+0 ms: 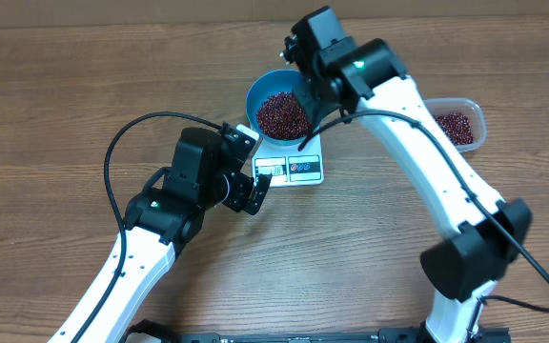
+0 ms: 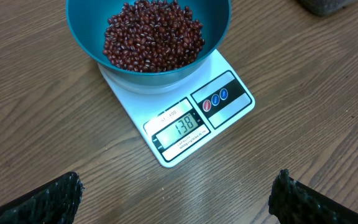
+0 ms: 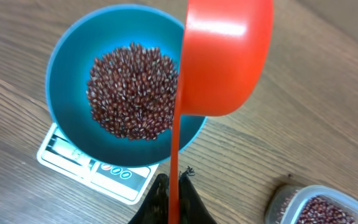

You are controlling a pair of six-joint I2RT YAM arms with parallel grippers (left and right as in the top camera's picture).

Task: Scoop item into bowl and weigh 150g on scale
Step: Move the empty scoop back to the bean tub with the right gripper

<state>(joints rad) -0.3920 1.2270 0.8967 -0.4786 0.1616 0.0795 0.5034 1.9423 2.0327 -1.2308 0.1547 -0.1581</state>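
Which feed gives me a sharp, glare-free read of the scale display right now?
Left wrist: scale display sharp, evenly lit, reads 138. Overhead: display too small to read. Right wrist: orange-red scoop looms close with a soft highlight; the bowl covers most of the scale.

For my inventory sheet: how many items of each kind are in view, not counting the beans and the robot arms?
blue bowl: 1
white scale: 1
orange-red scoop: 1
clear tub: 1
Total: 4
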